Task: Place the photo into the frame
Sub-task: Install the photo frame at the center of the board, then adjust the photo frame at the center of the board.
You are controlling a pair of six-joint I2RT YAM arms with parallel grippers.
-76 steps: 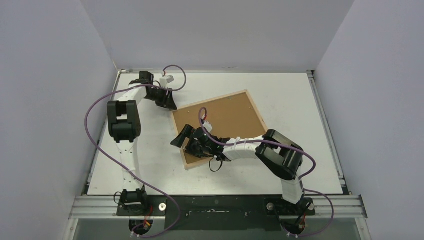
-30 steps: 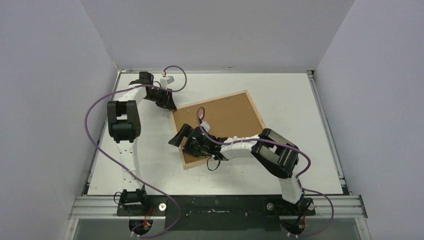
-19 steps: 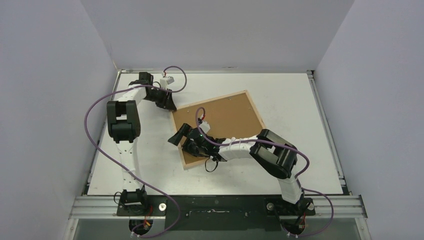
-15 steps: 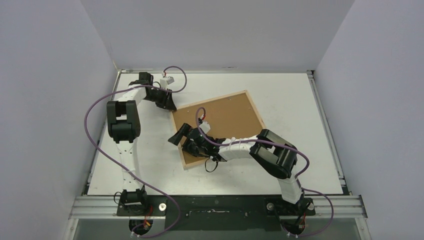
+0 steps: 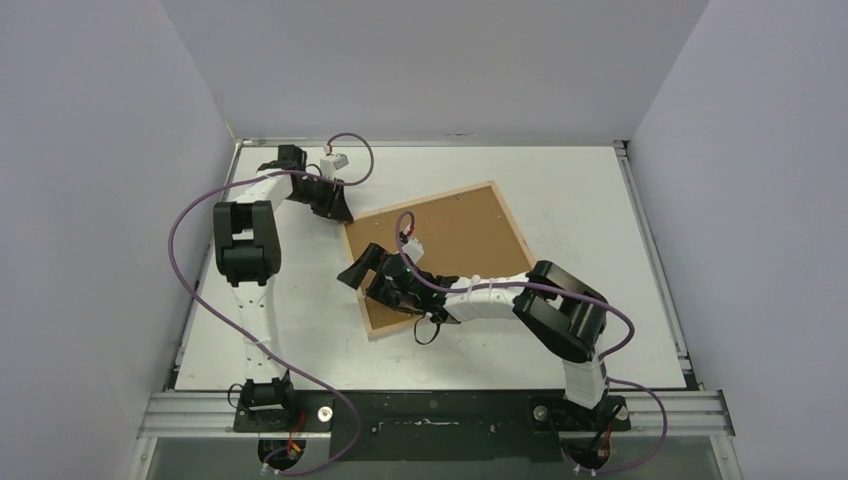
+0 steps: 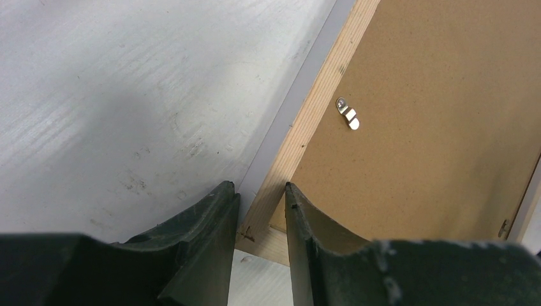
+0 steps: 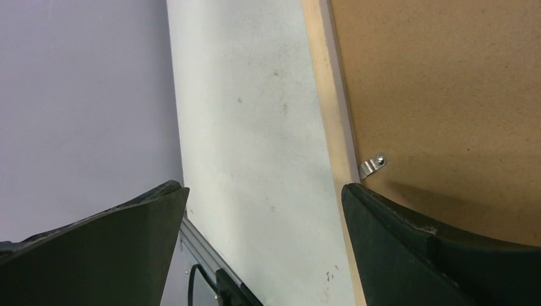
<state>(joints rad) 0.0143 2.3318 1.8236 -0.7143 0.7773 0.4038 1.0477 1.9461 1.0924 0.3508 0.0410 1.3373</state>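
Frame (image 6: pixel 319 108) corner inside left tool (image 6: pixel 259 188)

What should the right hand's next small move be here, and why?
Probably lower the open right hand onto the metal tab and swivel it off the backing board. The frame lies face down, the left hand pinches its corner, and the tab appears to hold the board in.
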